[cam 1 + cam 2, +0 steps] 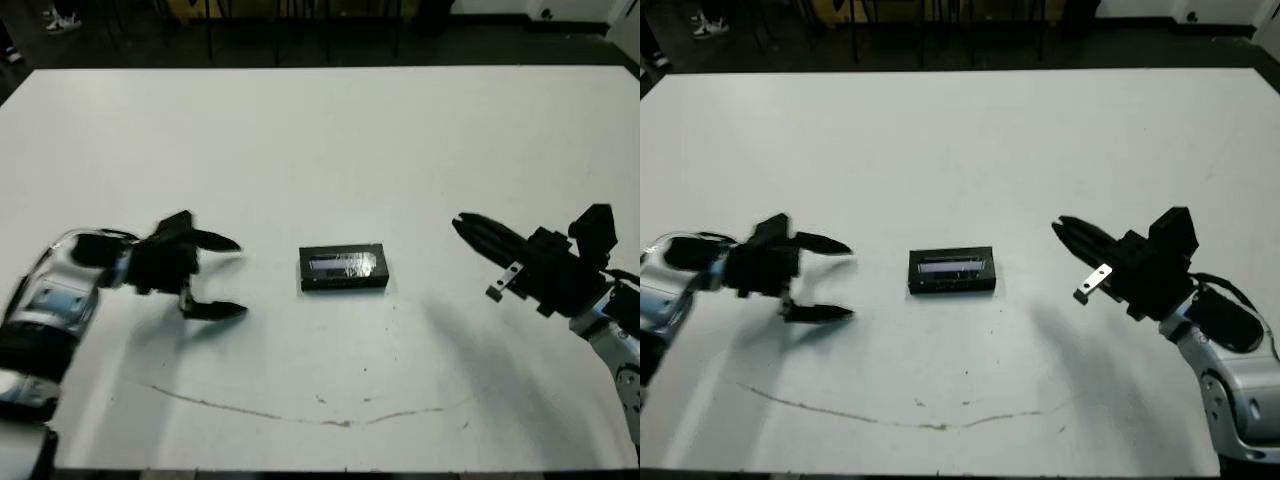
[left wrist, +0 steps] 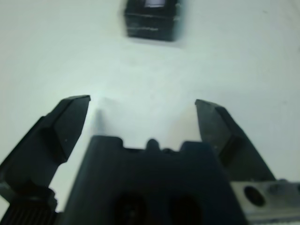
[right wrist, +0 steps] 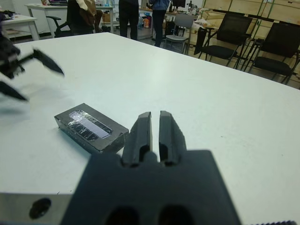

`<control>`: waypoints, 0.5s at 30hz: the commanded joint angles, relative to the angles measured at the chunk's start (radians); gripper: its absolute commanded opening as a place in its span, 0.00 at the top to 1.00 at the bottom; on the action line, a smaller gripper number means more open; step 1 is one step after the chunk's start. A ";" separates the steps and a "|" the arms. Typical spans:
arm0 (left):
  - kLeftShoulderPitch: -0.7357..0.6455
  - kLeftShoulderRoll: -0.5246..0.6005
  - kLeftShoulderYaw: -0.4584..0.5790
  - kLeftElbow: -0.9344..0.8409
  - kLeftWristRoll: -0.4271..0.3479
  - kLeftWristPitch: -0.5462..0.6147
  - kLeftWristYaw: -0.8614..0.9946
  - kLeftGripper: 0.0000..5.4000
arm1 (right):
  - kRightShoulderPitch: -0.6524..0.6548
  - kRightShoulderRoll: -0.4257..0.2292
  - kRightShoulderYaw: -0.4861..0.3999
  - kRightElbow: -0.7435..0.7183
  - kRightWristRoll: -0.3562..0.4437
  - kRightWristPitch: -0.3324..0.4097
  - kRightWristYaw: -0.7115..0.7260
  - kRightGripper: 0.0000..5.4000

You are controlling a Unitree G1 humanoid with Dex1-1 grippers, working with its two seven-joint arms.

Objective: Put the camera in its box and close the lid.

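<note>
White worktop (image 1: 320, 130), centre of frame: lid (image 1: 343, 265), silvery label up, seated on its box (image 1: 345, 283). Left end effector (image 1: 226, 276), left of frame, fingers spread apart, empty, well clear of the box. Right end effector (image 1: 462, 226), right of frame, fingers pressed together, empty.

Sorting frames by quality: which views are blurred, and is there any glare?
Left wrist view: the box is smeared and soft. Right wrist view: the box is sharp, but the left gripper is motion-blurred. Left eye view: a bright reflection on the lid label. Both eye views: soft shadows under both arms.
</note>
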 commanded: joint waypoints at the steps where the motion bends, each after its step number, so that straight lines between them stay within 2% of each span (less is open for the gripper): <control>1: 0.086 -0.084 0.067 -0.255 0.041 0.162 0.285 0.02 | 0.016 -0.004 0.006 0.004 -0.021 0.007 -0.010 1.00; 3: 0.124 -0.224 0.090 -0.393 0.066 0.233 0.517 0.05 | 0.017 0.001 0.005 0.009 -0.019 0.008 -0.012 1.00; 6: 0.145 -0.419 0.086 -0.507 0.032 0.278 0.733 0.15 | 0.018 0.004 0.005 0.018 -0.030 -0.007 -0.016 1.00; 11: 0.133 -0.574 -0.026 -0.613 -0.014 0.381 0.856 0.32 | 0.024 0.020 -0.003 0.029 -0.048 -0.015 -0.044 1.00; 15: 0.105 -0.642 -0.142 -0.584 -0.024 0.455 0.886 0.47 | 0.031 0.044 -0.011 0.036 -0.053 -0.038 -0.064 1.00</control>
